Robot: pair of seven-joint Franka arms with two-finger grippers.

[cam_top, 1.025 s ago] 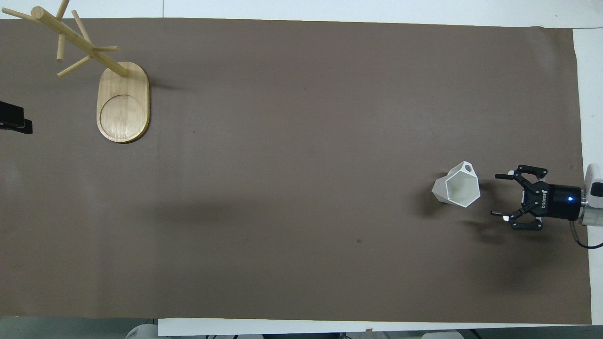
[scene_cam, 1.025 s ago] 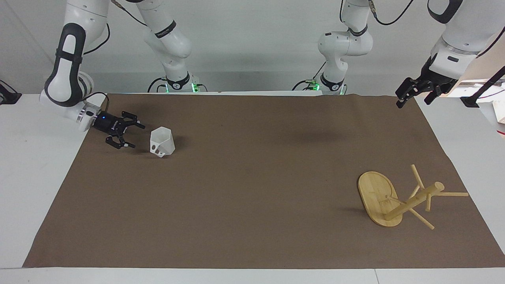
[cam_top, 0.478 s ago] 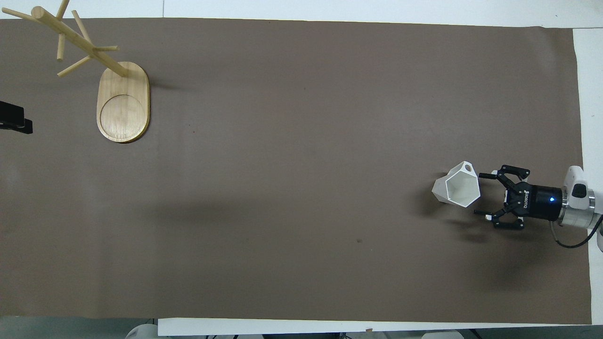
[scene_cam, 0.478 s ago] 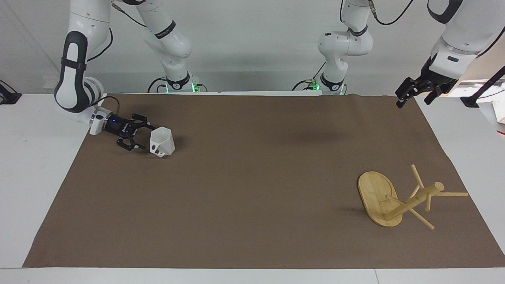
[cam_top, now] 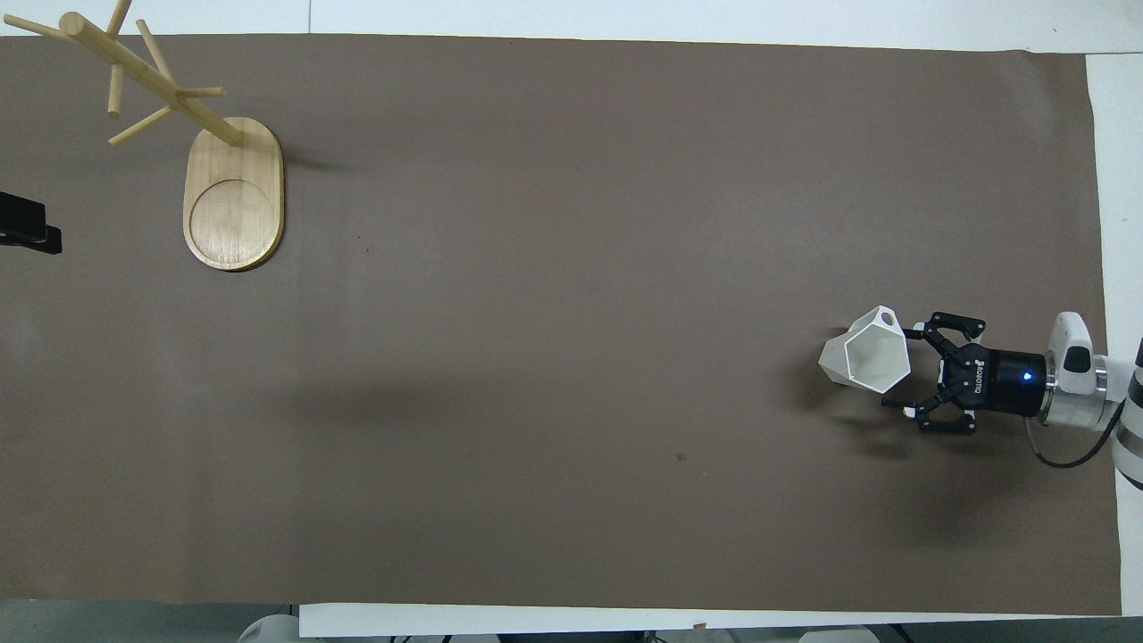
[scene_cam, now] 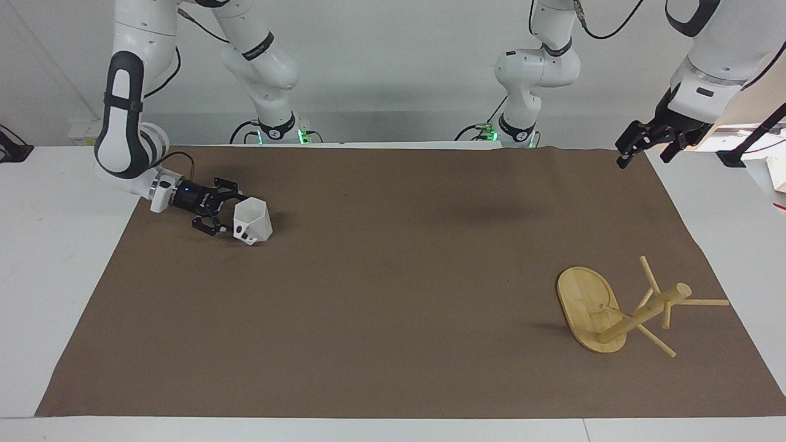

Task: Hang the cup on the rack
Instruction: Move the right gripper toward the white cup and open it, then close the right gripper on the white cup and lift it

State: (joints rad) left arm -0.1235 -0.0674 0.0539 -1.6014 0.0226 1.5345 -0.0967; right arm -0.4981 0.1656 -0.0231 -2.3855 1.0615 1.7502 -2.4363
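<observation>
The white faceted cup (scene_cam: pixel 253 221) sits on the brown mat toward the right arm's end, mouth up, its handle hole (cam_top: pixel 886 315) on the side farther from the robots. My right gripper (scene_cam: pixel 227 212) is low over the mat, lying level and open, its fingertips just at the cup's side; it also shows in the overhead view (cam_top: pixel 898 370). I cannot tell if they touch. The bamboo rack (scene_cam: pixel 586 301) stands toward the left arm's end, farther from the robots, with bare pegs (cam_top: pixel 152 80). My left gripper (scene_cam: pixel 645 152) waits open, raised over the mat's corner.
The brown mat (scene_cam: pixel 393 294) covers most of the white table (scene_cam: pixel 55 245). A dark clamp-like object (scene_cam: pixel 734 156) sits at the table's edge by the left arm. A black part (cam_top: pixel 25 228) shows at the overhead view's edge.
My right gripper has moved low across the mat toward the cup, from clear of it to fingertips at its side. The cup, rack and left arm have not moved.
</observation>
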